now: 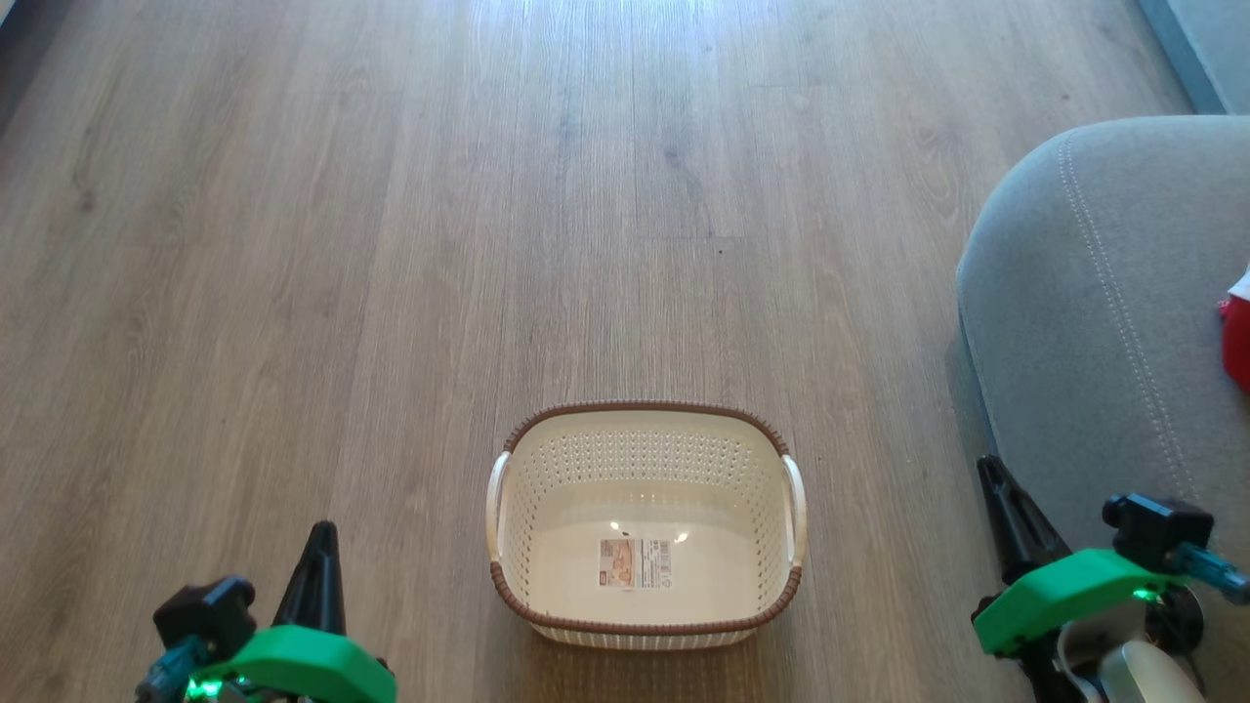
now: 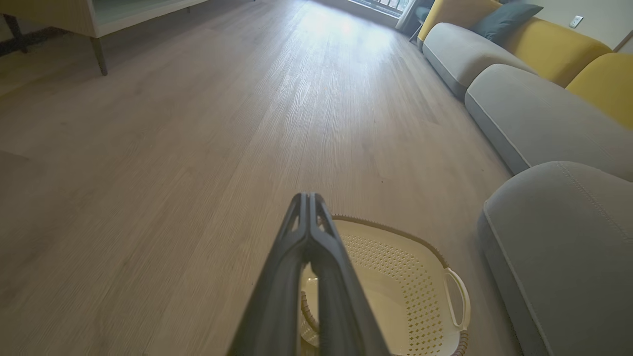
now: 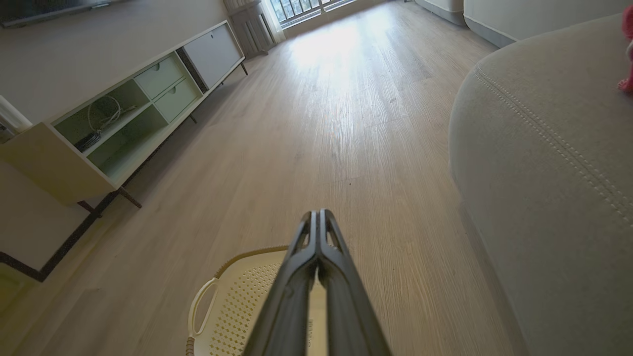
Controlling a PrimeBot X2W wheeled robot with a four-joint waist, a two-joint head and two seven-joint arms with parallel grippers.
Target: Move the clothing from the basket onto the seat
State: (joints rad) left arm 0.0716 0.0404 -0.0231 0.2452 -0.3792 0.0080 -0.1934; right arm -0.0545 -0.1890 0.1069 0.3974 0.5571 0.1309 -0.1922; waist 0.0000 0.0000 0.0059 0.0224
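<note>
Paper label point(image 1: 635, 563) on basket point(image 1: 640, 459) floor

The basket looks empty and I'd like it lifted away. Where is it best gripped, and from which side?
Likely a white side handle of the basket, from above: it stands upright on the floor, and each handle loops clear of the wall, leaving a gap for a finger.

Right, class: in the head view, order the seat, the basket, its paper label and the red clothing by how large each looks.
1. seat
2. basket
3. paper label and clothing: about alike, so unranked; the clothing is cut off at the picture's edge.
</note>
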